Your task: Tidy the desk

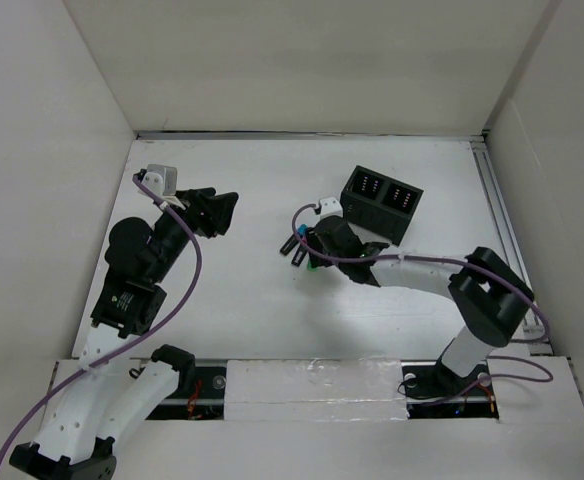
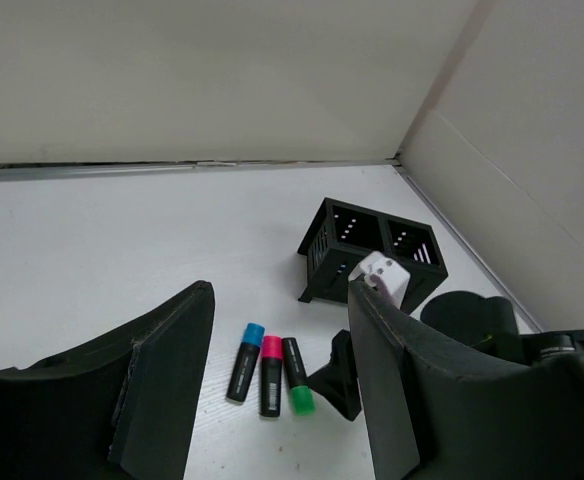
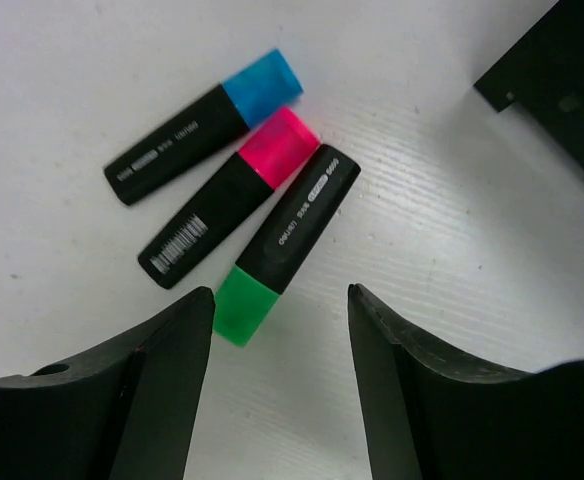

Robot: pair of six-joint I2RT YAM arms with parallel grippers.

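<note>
Three black-bodied highlighters lie side by side on the white desk (image 1: 252, 300): blue-capped (image 3: 204, 125), pink-capped (image 3: 234, 195) and green-capped (image 3: 287, 240). They also show in the left wrist view, with the blue one (image 2: 244, 362) leftmost and the green one (image 2: 297, 376) rightmost. My right gripper (image 3: 280, 295) is open and empty just above them, its left fingertip beside the green cap. In the top view it (image 1: 317, 245) covers most of the green one. My left gripper (image 1: 217, 212) is open and empty, held above the desk to their left and pointing at them.
A black two-compartment organizer box (image 1: 382, 203) stands just behind my right gripper, and it shows in the left wrist view (image 2: 370, 250). A metal rail (image 1: 502, 230) runs along the desk's right edge. White wall panels close in the left, back and right.
</note>
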